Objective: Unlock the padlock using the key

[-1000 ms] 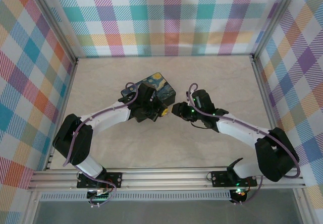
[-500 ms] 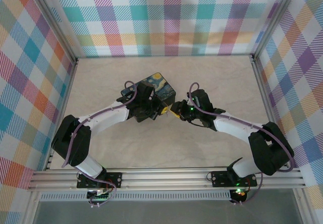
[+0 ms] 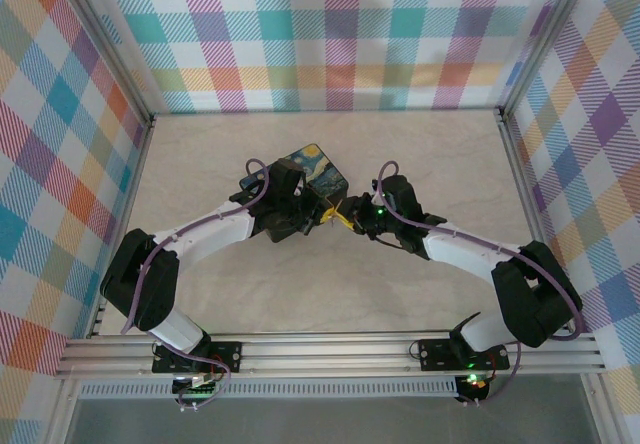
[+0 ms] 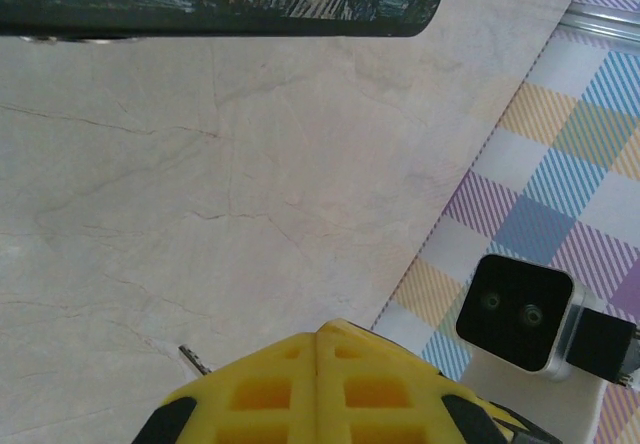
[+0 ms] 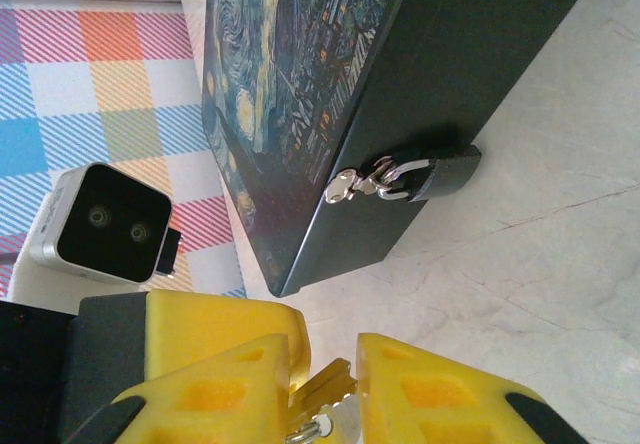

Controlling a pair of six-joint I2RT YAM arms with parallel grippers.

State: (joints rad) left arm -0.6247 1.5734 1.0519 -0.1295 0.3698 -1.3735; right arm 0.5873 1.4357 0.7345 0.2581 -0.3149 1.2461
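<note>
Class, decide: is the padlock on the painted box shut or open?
Apparently shut: the padlock hangs on the clasp of the box, its loop seated in the body; the key sits apart, in the left gripper.

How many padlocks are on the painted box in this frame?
1. A small metal padlock, dark body and silvery shackle, hangs from the silvery hasp on the dark side wall of the blue swirl-painted box. Its other sides are hidden, so more could exist.

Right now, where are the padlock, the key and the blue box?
padlock (image 5: 448, 172), right wrist view, on its dark body.
key (image 5: 335, 416), right wrist view, on its shiny metal near the bottom edge.
box (image 5: 300, 74), right wrist view, on its painted lid.
</note>
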